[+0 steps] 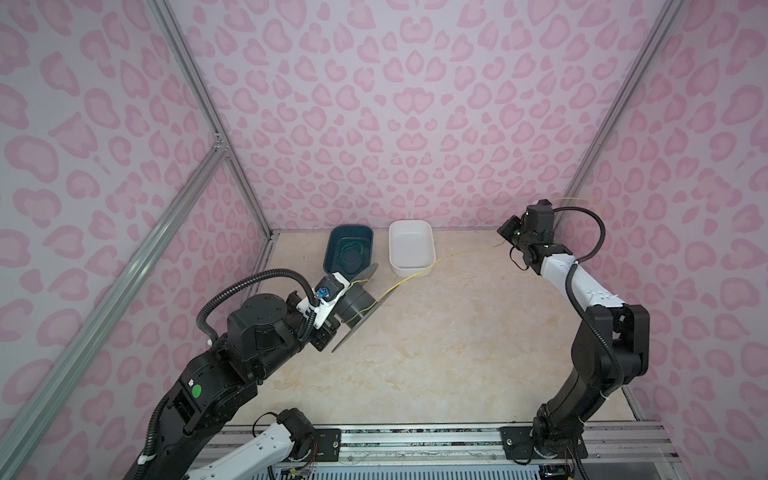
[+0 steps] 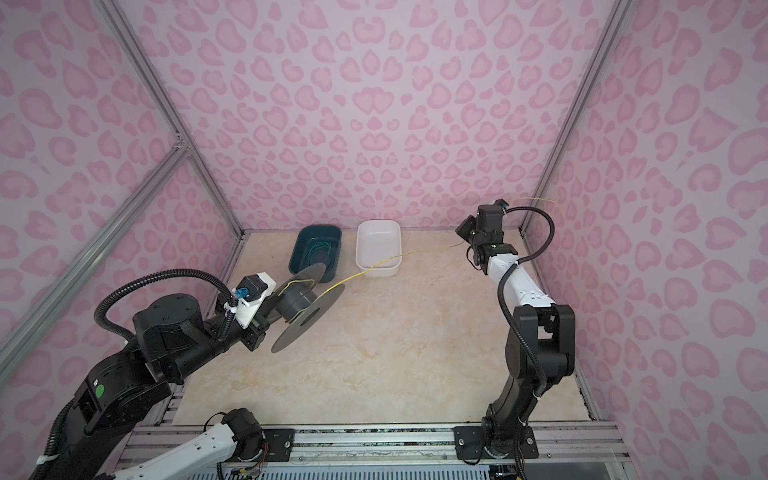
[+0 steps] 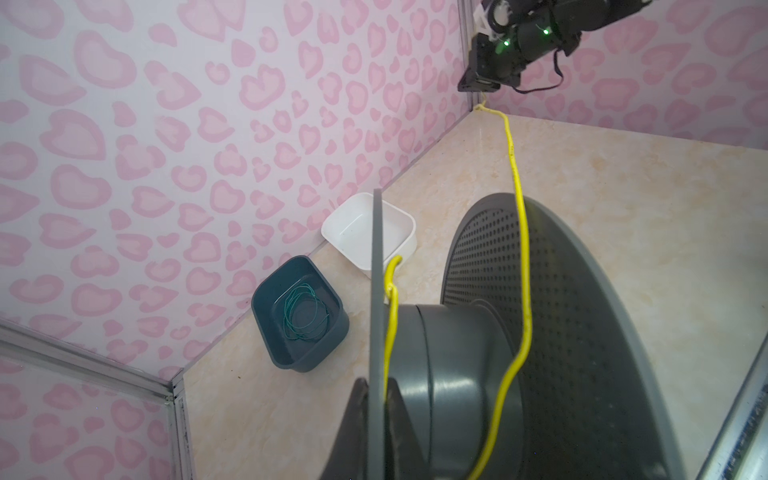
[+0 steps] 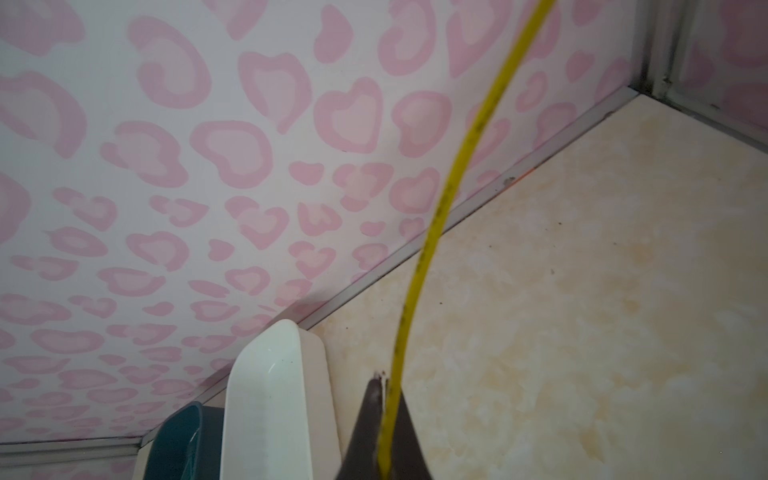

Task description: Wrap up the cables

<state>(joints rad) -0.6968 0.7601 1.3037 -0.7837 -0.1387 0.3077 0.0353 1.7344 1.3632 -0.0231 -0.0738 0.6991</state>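
Wrapping looks barely begun: left end effector (image 3: 377,386) pinches grey plastic spool (image 3: 453,365); right end effector (image 4: 388,386), at two o'clock, pinches thin yellow wire (image 3: 524,270).

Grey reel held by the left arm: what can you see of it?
The grey reel looks like matte dark plastic: two wide thin discs joined by a thick hub, one disc's inner face covered in small dots. It sits tilted, the left tool clamped on one disc's rim. The yellow wire loops around the hub.

Top views high, looking down over table (image 1: 457,332); wrist views close, both share white tub (image 3: 349,232)
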